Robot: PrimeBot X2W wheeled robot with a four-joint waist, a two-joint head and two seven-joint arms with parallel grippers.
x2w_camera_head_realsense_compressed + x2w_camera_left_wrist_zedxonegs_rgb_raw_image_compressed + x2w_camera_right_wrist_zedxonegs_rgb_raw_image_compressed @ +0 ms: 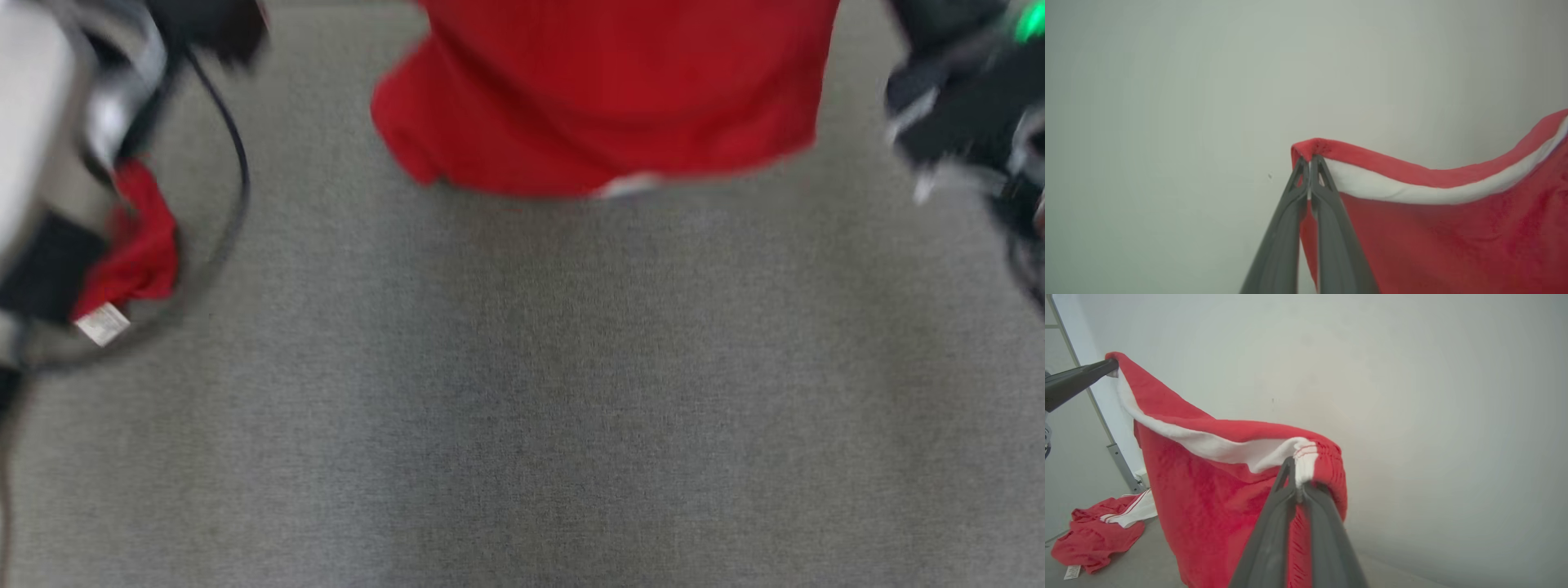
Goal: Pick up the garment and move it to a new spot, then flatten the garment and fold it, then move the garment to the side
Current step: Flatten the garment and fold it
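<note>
- Above the grey tabletop (522, 392), holding the red garment (604, 98) aloft by its top edge, stretched between both arms.
- Pinching one corner of the white-lined band with the left gripper (1309, 163), fingers pressed together on the cloth.
- Pinching the gathered, elasticated part of the same band with the right gripper (1299, 475), likewise clamped onto fabric.
- Sagging in a shallow curve between the two holds, with the rest draping straight down.
- Too blurred in the head view to tell whether the lower hem brushes the tabletop or hangs just clear of it.
- Judged done: the pick-up, since nothing but the two pinches seems to carry the cloth.
- Judged in hand: carrying to a new spot, with no set-down place obvious yet.
- Left to do: laying down, flattening, folding, then shifting to the side. So most of the task remains.
- Worth noting off to the robot's left: a second red garment (1094, 535), crumpled on the grey surface, with white stripes and a small label, apart from the held one.
- Likely to need care at set-down: lowering evenly so the band lands straight rather than bunched.
</note>
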